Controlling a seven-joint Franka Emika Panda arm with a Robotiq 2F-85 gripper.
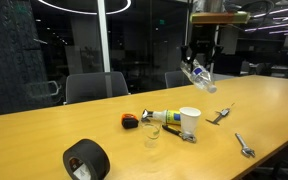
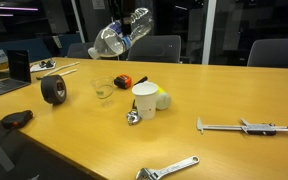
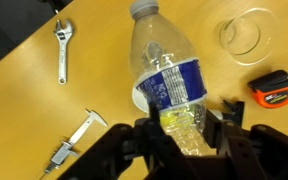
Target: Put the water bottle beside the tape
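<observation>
The claw (image 3: 187, 130) pinches the bottle (image 3: 169, 80) near its base, high over the surface (image 1: 264, 110), well apart from the tape (image 1: 86, 160) at near left; seemingly light, thin-walled and slick, it may crumple if squeezed hard.

Water bottle (image 2: 119, 38) hangs clamped in the gripper (image 3: 184, 130) above the table (image 2: 234, 95), well apart from the tape (image 2: 53, 90). In an exterior view, left to right on the table: tape, glass (image 2: 103, 89), cup (image 2: 144, 99), caliper (image 2: 244, 126). Wrench (image 2: 169, 170) lies nearest the front edge.

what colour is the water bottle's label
Blue with white print on the water bottle, clearest in the wrist view.
</observation>
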